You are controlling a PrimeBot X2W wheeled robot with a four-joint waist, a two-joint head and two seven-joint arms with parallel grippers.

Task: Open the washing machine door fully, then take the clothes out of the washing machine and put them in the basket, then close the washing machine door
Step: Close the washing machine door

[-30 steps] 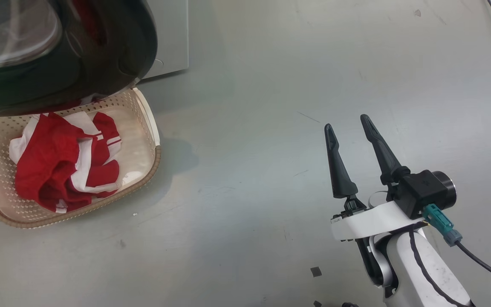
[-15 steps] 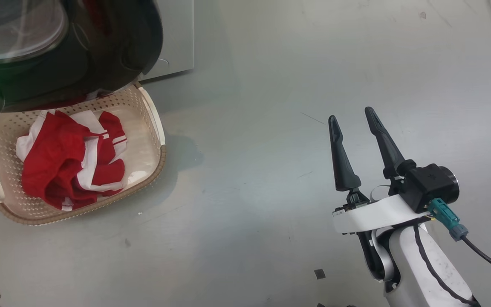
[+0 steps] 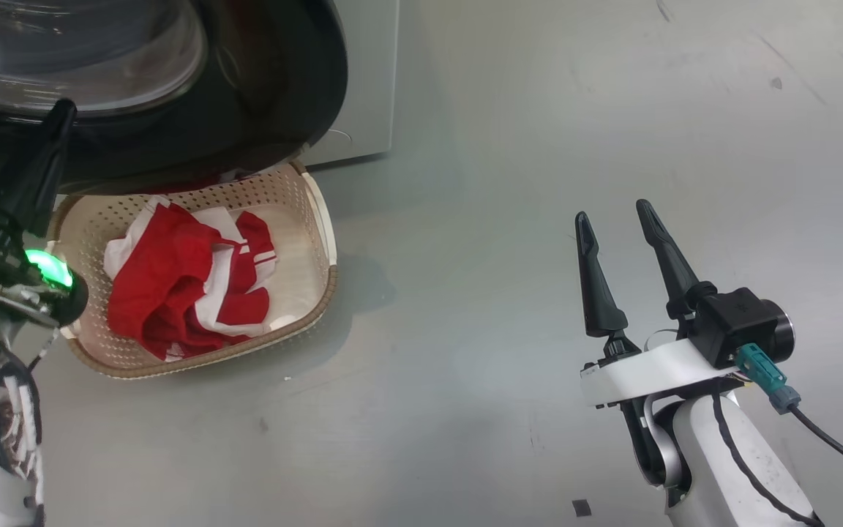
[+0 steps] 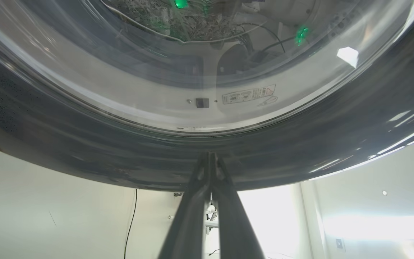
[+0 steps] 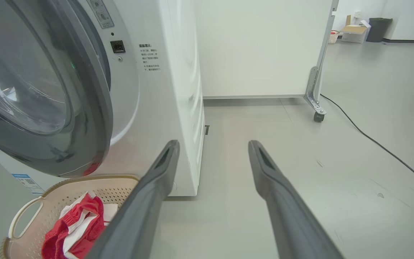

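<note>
Your left claw [image 4: 210, 156], pinched shut, points straight at the door [image 4: 84, 154] and its dark rim just ahead; your right claw [image 3: 613, 211], wide open, hangs well apart.

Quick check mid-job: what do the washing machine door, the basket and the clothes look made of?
The washing machine door: a glossy black ring, probably plastic, with mirror-like reflections. Its window is a clear bulging bowl, either glass or clear plastic.
The basket: cream moulded plastic with a matte finish and regular punched holes. The brown rim looks woven, possibly imitation.
The clothes: soft red and white fabric lying in crumpled folds.
</note>
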